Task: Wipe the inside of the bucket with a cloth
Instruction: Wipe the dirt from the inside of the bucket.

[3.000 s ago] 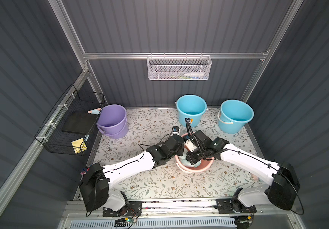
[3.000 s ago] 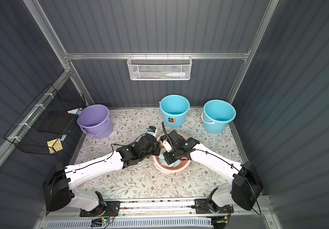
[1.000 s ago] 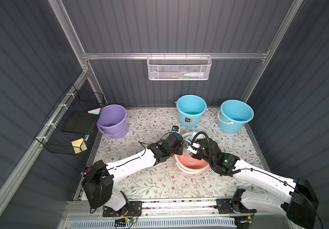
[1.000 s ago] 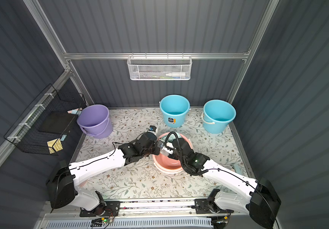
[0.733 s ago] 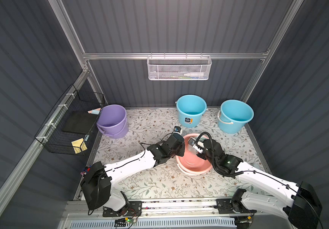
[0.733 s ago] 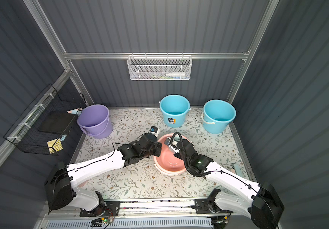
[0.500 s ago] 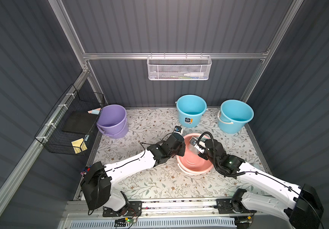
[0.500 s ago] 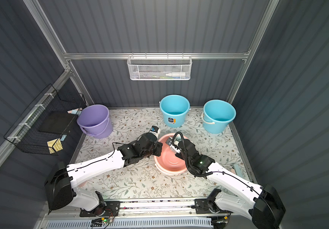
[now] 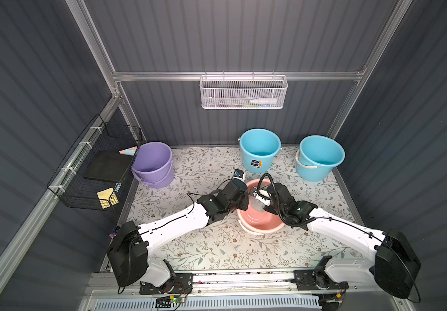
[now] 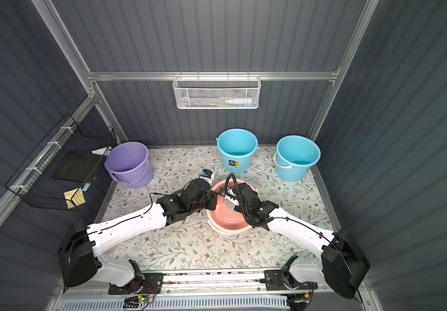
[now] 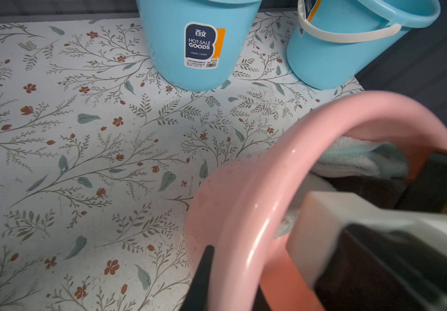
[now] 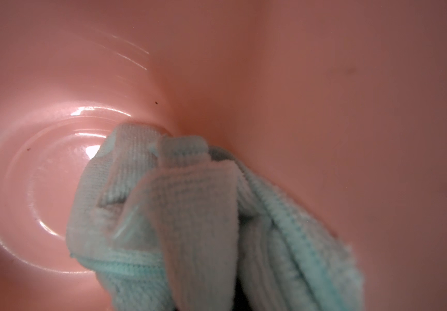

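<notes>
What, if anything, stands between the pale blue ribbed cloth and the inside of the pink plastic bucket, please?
Nothing visible does: the pale blue ribbed cloth lies inside the pink plastic bucket, touching its inner wall.

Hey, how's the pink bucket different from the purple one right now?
The pink bucket is pinched at the rim by the left hand; the purple bucket stands untouched. The pink bucket has a cloth inside; the purple bucket looks empty. Both are round, open-topped buckets.
</notes>
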You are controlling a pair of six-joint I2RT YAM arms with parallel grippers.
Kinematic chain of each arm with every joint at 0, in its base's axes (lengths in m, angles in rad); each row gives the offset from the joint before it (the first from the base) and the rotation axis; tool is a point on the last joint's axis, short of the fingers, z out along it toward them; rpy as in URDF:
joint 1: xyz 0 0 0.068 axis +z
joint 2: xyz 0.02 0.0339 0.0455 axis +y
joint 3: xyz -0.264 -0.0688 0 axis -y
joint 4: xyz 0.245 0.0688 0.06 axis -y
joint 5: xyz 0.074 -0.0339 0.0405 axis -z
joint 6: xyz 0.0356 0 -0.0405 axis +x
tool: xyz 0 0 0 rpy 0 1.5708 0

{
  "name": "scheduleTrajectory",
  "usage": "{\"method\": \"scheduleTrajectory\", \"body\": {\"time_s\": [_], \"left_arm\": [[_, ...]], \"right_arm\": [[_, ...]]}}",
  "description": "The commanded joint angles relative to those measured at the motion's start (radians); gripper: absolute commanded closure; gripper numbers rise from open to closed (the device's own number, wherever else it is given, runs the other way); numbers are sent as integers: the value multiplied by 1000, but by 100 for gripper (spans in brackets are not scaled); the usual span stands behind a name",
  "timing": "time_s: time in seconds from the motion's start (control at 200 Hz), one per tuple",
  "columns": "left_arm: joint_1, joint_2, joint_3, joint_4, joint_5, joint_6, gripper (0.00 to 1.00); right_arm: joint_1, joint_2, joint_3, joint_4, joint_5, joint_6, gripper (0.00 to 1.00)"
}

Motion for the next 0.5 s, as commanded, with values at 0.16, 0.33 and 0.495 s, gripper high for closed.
{"method": "scheduleTrajectory", "body": {"time_s": [0.16,0.33,0.495], "left_arm": [[-27,-62,8,25,81,58,100],[-26,-55,8,28,70,60,100],[-27,-48,14,-5,-8,36,100]], "right_arm": [[-23,191,55,-119,-159,146,100],[-20,237,117,-188,-212,261,100],[-17,163,183,-345,-228,388,100]]}}
